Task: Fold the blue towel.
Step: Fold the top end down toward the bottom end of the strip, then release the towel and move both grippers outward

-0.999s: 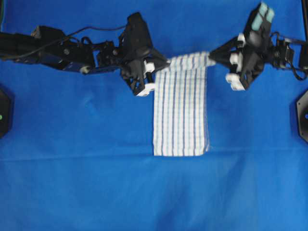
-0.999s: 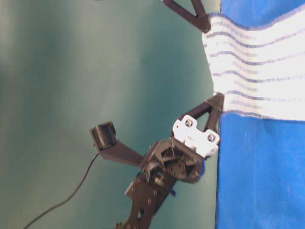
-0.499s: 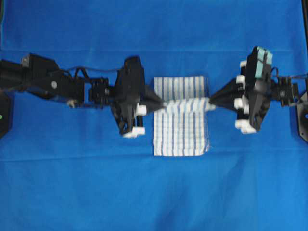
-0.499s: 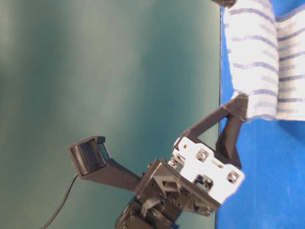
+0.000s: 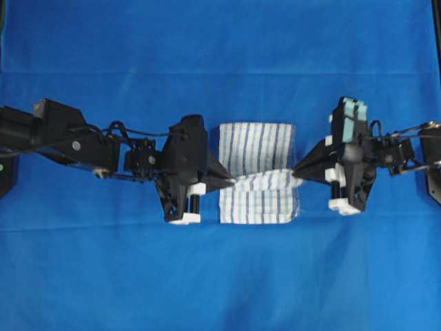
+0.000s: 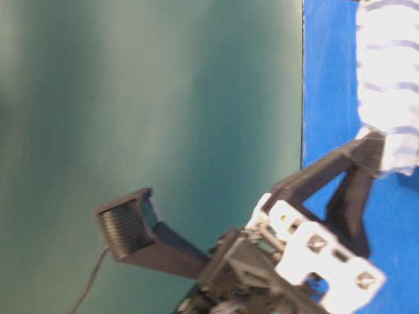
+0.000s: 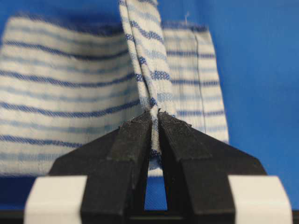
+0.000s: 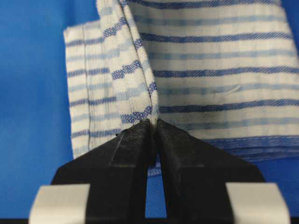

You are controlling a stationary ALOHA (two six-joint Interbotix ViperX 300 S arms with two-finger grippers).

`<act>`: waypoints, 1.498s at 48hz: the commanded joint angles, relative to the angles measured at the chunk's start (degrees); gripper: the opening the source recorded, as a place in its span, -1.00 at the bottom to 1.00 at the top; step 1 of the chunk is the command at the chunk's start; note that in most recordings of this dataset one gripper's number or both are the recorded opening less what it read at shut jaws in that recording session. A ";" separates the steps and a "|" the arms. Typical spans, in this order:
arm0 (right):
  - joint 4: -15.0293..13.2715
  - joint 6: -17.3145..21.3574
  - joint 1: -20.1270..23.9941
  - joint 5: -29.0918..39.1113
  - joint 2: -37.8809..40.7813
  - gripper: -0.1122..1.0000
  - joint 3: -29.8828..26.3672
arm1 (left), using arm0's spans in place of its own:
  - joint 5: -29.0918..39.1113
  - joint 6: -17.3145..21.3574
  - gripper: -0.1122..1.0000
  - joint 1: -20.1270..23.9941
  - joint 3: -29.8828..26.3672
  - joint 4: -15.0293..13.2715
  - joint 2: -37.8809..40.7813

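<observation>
The blue towel (image 5: 258, 172), white with thin dark-blue stripes, lies mid-table on the plain blue covering, partly doubled over. My left gripper (image 5: 231, 182) is shut on the towel's lifted edge at its left side. My right gripper (image 5: 296, 176) is shut on the same edge at its right side. The held edge stretches between them as a raised band across the towel's lower half. The left wrist view shows the cloth (image 7: 148, 70) pinched between my fingertips (image 7: 155, 116). The right wrist view shows the same (image 8: 135, 88) at my gripper (image 8: 154, 122). The table-level view shows the towel (image 6: 389, 85) and one whole gripper.
The plain blue table covering (image 5: 220, 276) spreads across the whole table. Black arm bases sit at the left edge (image 5: 5, 169) and the right edge (image 5: 434, 176). A green wall (image 6: 150, 118) fills the table-level view.
Both grippers have carried the towel's far edge toward the near edge, from above the towel to over its lower half. The far part now lies flat behind the held band.
</observation>
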 commanded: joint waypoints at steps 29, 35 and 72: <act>0.09 0.18 1.23 0.26 2.99 -0.64 -1.93 | -4.13 -1.05 -0.74 -1.58 -0.88 -0.18 2.72; 0.09 0.26 1.23 -0.09 3.16 -0.62 -2.20 | -4.13 -0.97 -0.69 -1.32 -0.88 -0.18 2.64; -1.58 -0.53 1.32 21.01 -19.78 0.20 -6.42 | 10.46 3.08 0.14 -0.53 3.43 -0.09 -20.65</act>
